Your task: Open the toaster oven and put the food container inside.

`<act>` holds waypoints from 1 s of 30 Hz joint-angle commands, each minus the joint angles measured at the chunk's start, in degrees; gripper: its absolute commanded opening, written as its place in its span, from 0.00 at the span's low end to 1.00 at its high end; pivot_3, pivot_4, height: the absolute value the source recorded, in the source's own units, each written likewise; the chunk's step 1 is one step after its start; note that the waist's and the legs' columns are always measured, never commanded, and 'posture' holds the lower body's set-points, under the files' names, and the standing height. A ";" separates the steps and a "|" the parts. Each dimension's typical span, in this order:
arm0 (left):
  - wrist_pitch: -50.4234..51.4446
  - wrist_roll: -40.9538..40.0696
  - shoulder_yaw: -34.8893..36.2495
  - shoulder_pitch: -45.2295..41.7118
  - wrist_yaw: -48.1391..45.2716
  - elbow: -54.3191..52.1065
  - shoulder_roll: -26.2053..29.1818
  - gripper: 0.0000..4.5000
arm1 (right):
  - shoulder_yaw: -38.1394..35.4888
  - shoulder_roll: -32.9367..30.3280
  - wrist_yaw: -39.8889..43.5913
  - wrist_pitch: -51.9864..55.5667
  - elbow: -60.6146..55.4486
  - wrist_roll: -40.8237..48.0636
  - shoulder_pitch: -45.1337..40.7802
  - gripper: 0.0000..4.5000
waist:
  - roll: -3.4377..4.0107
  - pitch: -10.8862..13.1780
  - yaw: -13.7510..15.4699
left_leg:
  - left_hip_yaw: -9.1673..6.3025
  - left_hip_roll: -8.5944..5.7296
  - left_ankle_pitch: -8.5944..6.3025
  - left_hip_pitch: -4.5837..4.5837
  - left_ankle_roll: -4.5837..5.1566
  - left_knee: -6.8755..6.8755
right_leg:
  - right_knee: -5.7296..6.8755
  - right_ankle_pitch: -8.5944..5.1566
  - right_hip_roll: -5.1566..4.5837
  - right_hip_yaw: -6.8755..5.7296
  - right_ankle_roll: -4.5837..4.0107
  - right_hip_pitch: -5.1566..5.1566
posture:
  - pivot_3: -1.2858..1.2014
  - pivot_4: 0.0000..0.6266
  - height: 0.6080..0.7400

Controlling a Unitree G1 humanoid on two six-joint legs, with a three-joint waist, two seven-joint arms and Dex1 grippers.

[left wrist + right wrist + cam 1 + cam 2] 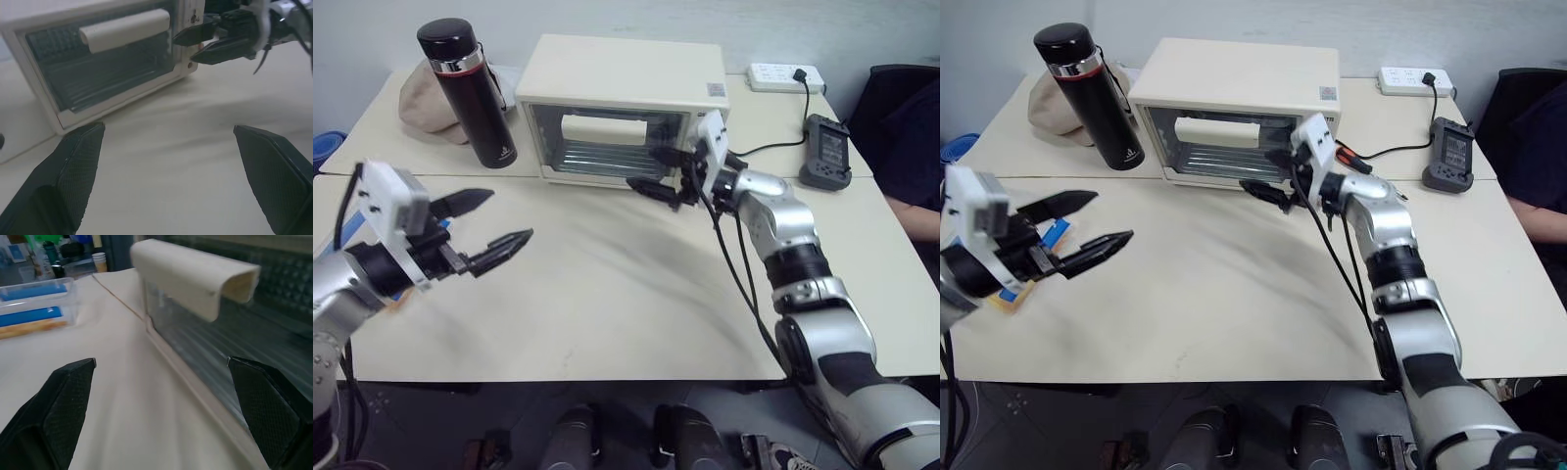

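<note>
**Right wrist view: handle dead ahead, door still closed**

Right wrist view looks straight at the cream handle (195,276) on the glass door of the toaster oven (622,98), which stands at the twelve o'clock side of the tabletop (607,284). The right claw (658,174) hovers in front of the oven's lower right corner with its fingers spread wide and nothing between them. That pose suits a reach for the handle, since the drop-down door must be pulled open before anything can go in.

The left claw (484,223) hangs over the tabletop at about nine o'clock, fingers likewise spread and empty, pointing toward the oven. The food container (1033,259), a clear box with blue clips, lies on the tabletop just behind and beneath that claw, partly hidden by it; it is well apart from the oven. Staying close to the box probably leaves the left arm ready to pick it up once the door is down.

A black thermos flask (468,93) stands at eleven o'clock, just beside the oven's left wall.
</note>
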 commanded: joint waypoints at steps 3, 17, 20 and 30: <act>-0.37 -0.43 2.10 -1.57 -1.15 1.23 2.82 1.00 | -3.30 1.66 -0.04 -4.20 8.65 -0.05 -6.28 1.00 | 0.00 0.00 -0.21 | 0.02 0.06 0.00 0.00 0.00 0.00 | -0.01 0.00 0.08 0.09 0.00 0.00 | 0.52 0.24 1.00; -4.86 9.38 -11.86 -16.13 -0.79 12.54 1.73 1.00 | 0.54 2.15 13.22 5.73 -17.73 4.06 8.26 1.00 | 0.00 0.00 -0.15 | 0.38 0.41 -0.02 0.04 -0.22 -0.05 | 0.07 0.04 0.23 0.63 -0.06 -0.27 | 0.52 0.24 1.00; -6.28 11.81 -15.68 -21.15 -2.72 16.52 1.68 1.00 | 1.46 1.96 12.93 7.55 -22.31 4.25 12.02 1.00 | -0.01 0.00 -0.22 | 0.62 0.41 -0.04 0.05 -0.20 -0.07 | 0.09 0.04 0.32 0.82 -0.05 -0.40 | 0.52 0.24 1.00; -26.86 32.39 -35.14 -45.80 -16.55 51.04 -4.12 0.51 | 2.57 1.71 7.57 11.22 -32.92 4.42 22.76 1.00 | -0.16 -0.02 -0.09 | 1.54 0.44 0.00 0.06 -0.13 0.10 | 0.88 0.04 0.54 1.30 -0.05 -1.08 | 0.52 0.24 1.00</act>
